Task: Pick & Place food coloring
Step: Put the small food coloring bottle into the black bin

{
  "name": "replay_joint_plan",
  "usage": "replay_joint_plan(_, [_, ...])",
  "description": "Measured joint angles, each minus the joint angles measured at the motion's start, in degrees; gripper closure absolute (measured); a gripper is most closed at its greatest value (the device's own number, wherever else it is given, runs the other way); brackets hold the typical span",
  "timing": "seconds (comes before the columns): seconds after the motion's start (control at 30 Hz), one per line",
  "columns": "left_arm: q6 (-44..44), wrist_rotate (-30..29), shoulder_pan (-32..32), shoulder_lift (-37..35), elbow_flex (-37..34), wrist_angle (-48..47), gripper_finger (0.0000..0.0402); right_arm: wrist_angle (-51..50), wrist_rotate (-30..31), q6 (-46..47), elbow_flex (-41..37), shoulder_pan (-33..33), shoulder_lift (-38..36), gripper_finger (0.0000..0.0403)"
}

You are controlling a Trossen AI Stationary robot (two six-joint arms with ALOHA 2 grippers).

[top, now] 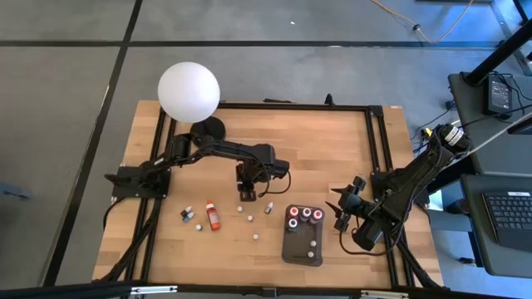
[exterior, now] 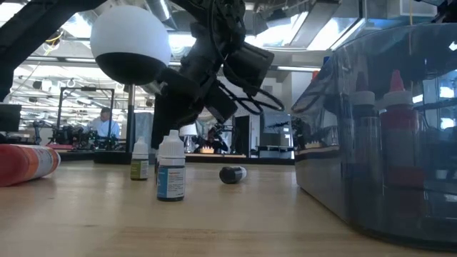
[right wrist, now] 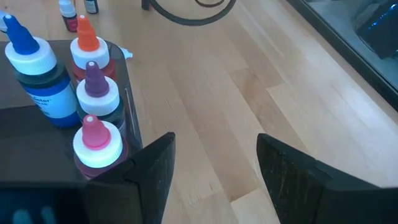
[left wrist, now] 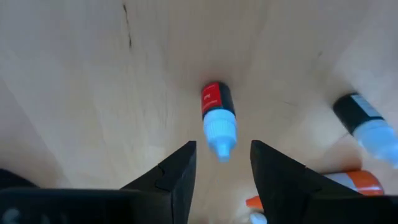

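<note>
Nearest the lens in the left wrist view, the left pincer (left wrist: 222, 177) hangs with its two dark fingers (left wrist: 177, 171) spread apart and nothing between them; just past the tips a small red-labelled bottle (left wrist: 217, 118) lies on the bare desk (left wrist: 93, 93), white cap towards the fingers, roughly centred in the gap. Beside it sits a dark-labelled bottle (left wrist: 367, 127), and an orange-capped one (left wrist: 357, 182) shows at the edge. From above, this pincer sits mid-desk over the loose bottles (top: 245, 195), with a bigger orange bottle (top: 213, 216) lying flat and more small ones scattered near it. Farther right, the dark grey tray (top: 301, 249) already holds several bottles; the right wrist view shows a blue one (right wrist: 37, 74), orange, purple and pink capped ones crowded in one end. The right pincer (right wrist: 214, 168) waits beside the tray, fingers wide open, empty. Judgement: step in hand is the grasp of the red-labelled bottle. Do it well by dropping straight down so the fingers straddle the body below the cap, not the slim nozzle; close on the label band, since the cap tapers and would likely slip. Keep clear of the dark-labelled neighbour, easy to knock over. Lift vertical before travelling to the tray, and aim for an unfilled part of it.
</note>
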Motion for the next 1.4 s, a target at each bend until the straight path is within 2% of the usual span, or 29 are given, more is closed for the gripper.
replay_joint_plan(0.2, [1.2, -0.2, 0.0, -0.8, 2.9, -1.4, 0.0258, 0.0, -0.9, 0.0, 0.0, 0.0, 0.0, 0.0176])
replay_joint_plan(0.4, [-0.8, -0.9, 0.0, -7.1, 2.8, -1.1, 0.0254, 0.4, -3.4, 0.0, 0.0, 0.0, 0.0, 0.0176])
replay_joint_plan(0.53, [-1.3, -2.1, -0.8, -13.4, 2.8, 4.6, 0.0255, 0.5, -3.9, 0.0, 0.0, 0.0, 0.0, 0.0176])
replay_joint_plan(0.67, [-0.6, -7.3, -2.6, -17.9, 2.3, 10.3, 0.0258, 1.2, -4.5, 0.2, 0.0, 0.0, 0.0, 0.0176])
replay_joint_plan(0.83, [0.5, -8.9, -4.4, -23.0, -6.3, 17.3, 0.0252, 1.7, -4.5, 0.2, 0.0, 0.0, 0.0, 0.0176])
replay_joint_plan(1.13, [-2.1, -8.4, -5.3, -34.8, -31.0, 40.6, 0.0256, 2.4, -4.5, 0.1, 0.0, 0.0, 0.0, 0.0176])
replay_joint_plan(1.23, [-4.4, -8.9, -4.5, -36.3, -35.1, 41.9, 0.0252, 2.6, -4.5, 0.1, 0.0, 0.0, 0.0, 0.0176])
replay_joint_plan(1.4, [-6.0, -9.1, -3.3, -36.5, -37.9, 42.3, 0.0243, 2.7, -4.4, 0.0, 0.0, 0.0, 0.0, 0.0176])
